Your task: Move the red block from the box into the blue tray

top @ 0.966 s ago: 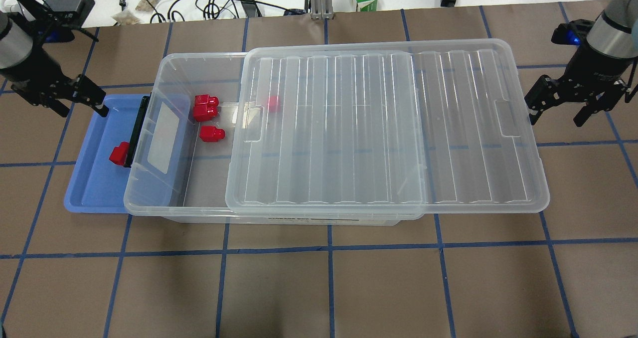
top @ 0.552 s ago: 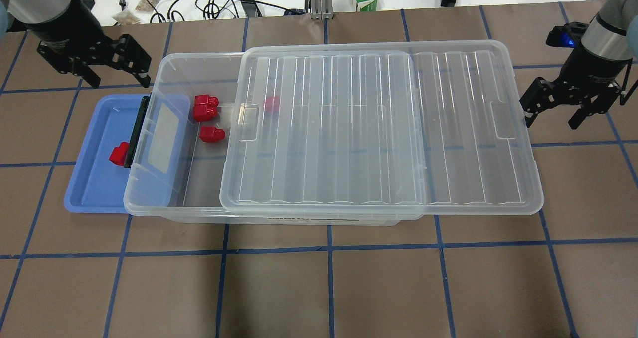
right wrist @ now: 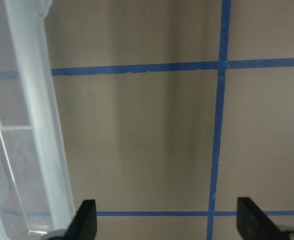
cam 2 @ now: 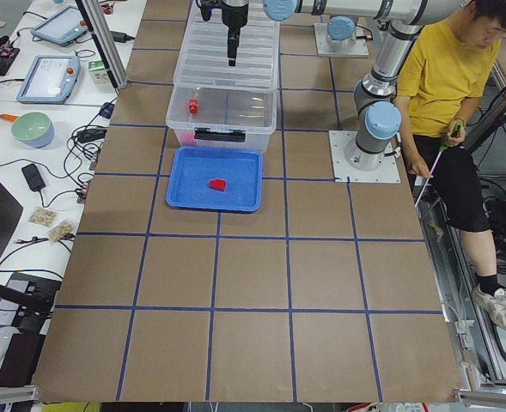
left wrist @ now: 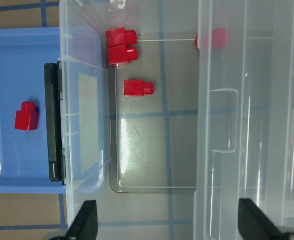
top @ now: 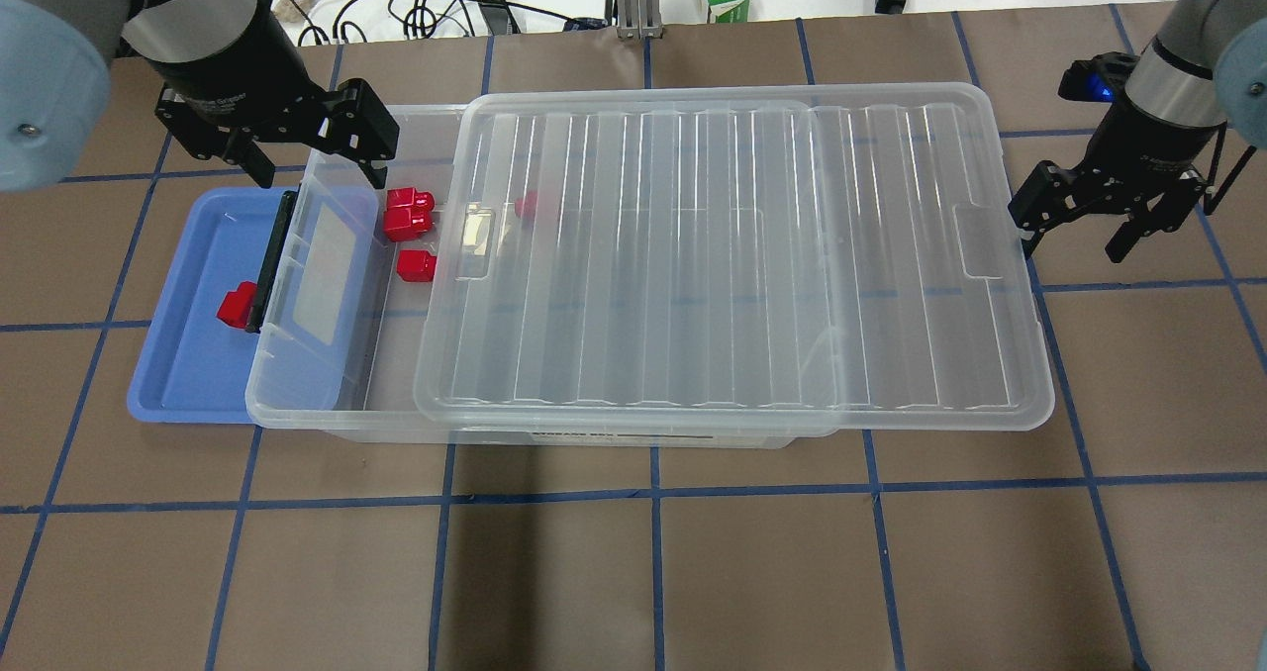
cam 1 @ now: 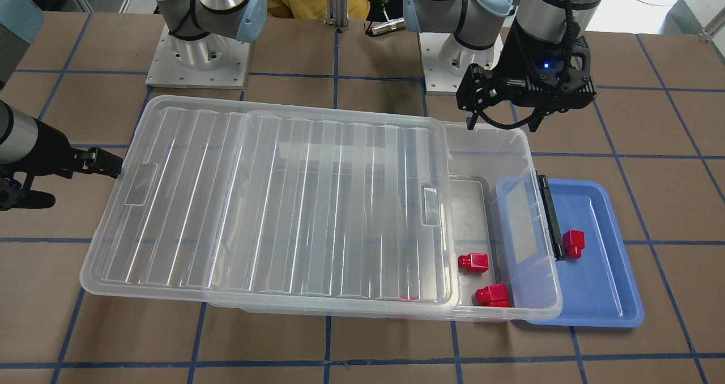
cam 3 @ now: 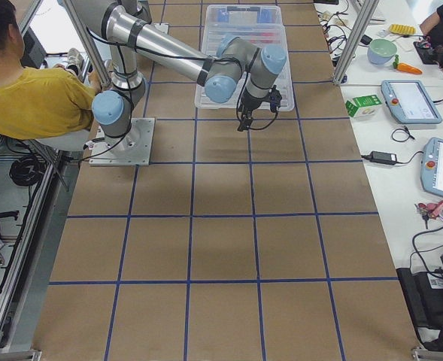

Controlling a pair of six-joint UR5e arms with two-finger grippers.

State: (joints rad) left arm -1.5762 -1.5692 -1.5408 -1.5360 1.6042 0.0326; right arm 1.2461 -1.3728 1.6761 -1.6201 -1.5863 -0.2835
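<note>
In the blue tray [top: 188,374], left of the overhead frame: the red block [top: 236,306] lies alone on the tray floor, just beside the black latch [top: 271,260] of the box [top: 297,414]. None of my fingers touch it.
Red block's look: glossy red plastic, a cube body with a narrower stub. In my left wrist view the stub points to the top of the frame.
Blue tray's make: shallow blue plastic, rectangular, with rounded corners and a raised rim. In the overhead view its right part lies under the box's latch end.
Box's make: a large clear plastic bin with smooth walls. Its left end is not covered by the lid [top: 732,255].
Lid's make: translucent and ribbed, with a moulded recess near each short edge. It lies flat on the box, offset toward frame right and overhanging that end.
Uncovered end of the box: three other red blocks, two touching side by side [top: 408,214] and one apart [top: 416,266]. A fourth [top: 526,206] shows blurred through the lid.
My left gripper [top: 317,161]: upper left of the overhead frame, above the box's far left corner, jaws spread wide with nothing between them.
My right gripper [top: 1077,231]: right of the overhead frame, just beside the lid's short edge, jaws spread wide over the table [top: 653,572]. I cannot tell whether a finger touches the lid.
Table's surface: matte brown covering crossed by a grid of blue tape.
</note>
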